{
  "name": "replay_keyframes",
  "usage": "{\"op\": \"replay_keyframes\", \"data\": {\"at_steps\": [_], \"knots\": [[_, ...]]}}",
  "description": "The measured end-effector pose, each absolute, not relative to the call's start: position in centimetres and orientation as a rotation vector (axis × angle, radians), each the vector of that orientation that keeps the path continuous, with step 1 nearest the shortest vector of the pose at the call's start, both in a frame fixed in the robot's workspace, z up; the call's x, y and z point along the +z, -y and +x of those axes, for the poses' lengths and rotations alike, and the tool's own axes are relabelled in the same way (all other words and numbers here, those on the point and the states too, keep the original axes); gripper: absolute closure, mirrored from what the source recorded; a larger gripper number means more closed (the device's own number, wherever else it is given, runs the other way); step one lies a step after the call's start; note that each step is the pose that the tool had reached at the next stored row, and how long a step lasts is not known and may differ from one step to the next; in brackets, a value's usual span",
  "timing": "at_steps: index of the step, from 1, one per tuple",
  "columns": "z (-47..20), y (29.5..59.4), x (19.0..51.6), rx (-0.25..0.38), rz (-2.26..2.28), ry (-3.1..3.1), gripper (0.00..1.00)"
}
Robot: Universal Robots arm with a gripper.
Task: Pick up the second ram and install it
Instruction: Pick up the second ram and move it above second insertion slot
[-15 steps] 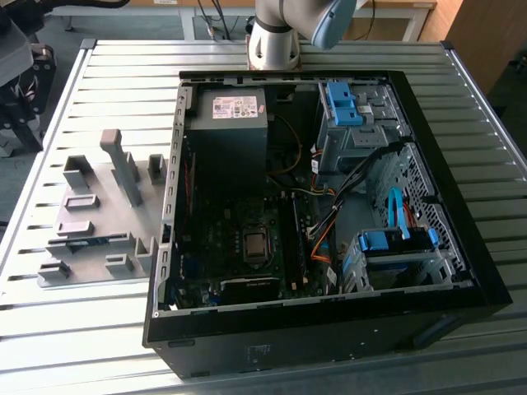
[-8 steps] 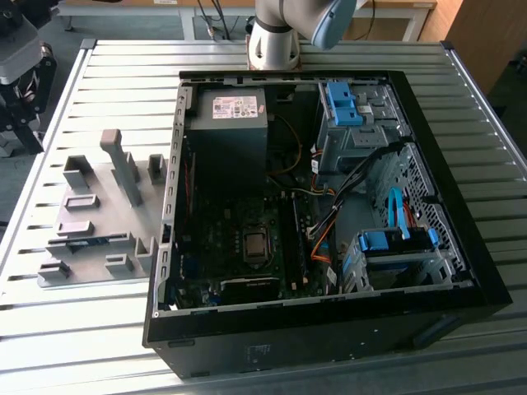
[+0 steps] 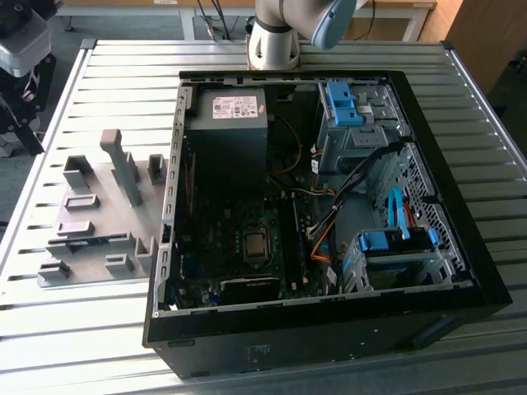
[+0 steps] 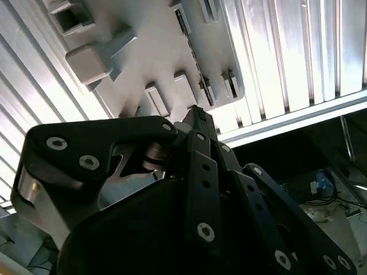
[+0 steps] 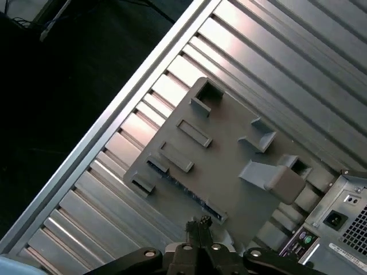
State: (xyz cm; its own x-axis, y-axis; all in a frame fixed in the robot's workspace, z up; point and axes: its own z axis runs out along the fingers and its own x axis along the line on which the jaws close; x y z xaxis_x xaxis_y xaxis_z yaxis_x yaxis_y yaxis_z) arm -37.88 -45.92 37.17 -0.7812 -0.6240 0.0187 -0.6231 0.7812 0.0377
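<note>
A thin dark stick, seemingly the second ram [image 3: 89,241], stands edge-on in a slot of the grey holder [image 3: 99,210] on the exterior view's left, beside the open computer case [image 3: 329,206]. In the first wrist view the ram [image 5: 184,187] runs along the holder's [image 5: 223,143] near edge. My gripper [image 5: 199,225] hangs well above the holder, its fingertips pressed together with nothing between them, just short of the ram's line. In the second wrist view the gripper [image 4: 198,114] points at the holder [image 4: 143,51]. The arm's base [image 3: 276,37] stands behind the case.
Inside the case lie the motherboard with its processor socket [image 3: 256,244], a power supply [image 3: 230,123], orange and black cables [image 3: 321,239] and blue drive-bay clips [image 3: 395,240]. The case's tall walls ring the board. Slatted metal table [image 3: 82,346] surrounds everything; the holder carries upright grey blocks [image 3: 123,164].
</note>
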Motion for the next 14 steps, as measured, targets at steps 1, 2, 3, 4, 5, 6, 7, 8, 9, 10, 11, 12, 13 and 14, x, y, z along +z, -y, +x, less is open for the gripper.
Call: {"op": "replay_keyframes", "data": {"at_steps": [1,2,3,4,5,6,7,8,9,10,11,12,13,14], "knots": [[-37.89,45.92,37.16,-0.045,1.054,2.927,0.90],[-37.89,45.92,37.15,-0.045,1.078,2.918,0.90],[-37.89,45.92,37.14,-0.044,1.103,2.908,0.90],[-37.89,45.92,37.13,-0.044,1.126,2.899,0.90],[-37.90,45.92,37.11,-0.044,1.150,2.890,0.90],[-37.90,45.92,37.10,-0.043,1.173,2.880,0.90],[-37.91,45.92,37.09,-0.043,1.197,2.870,0.90],[-37.91,45.92,37.09,-0.042,1.222,2.859,0.90],[-37.92,45.92,37.08,-0.042,1.244,2.849,0.90],[-37.92,45.92,37.07,-0.042,1.267,2.839,0.90],[-37.93,45.92,37.06,-0.041,1.289,2.829,0.90],[-37.93,45.92,37.05,-0.041,1.311,2.818,0.90],[-37.94,45.92,37.04,-0.040,1.333,2.808,0.90],[-37.94,45.92,37.03,-0.040,1.356,2.796,0.90]]}}
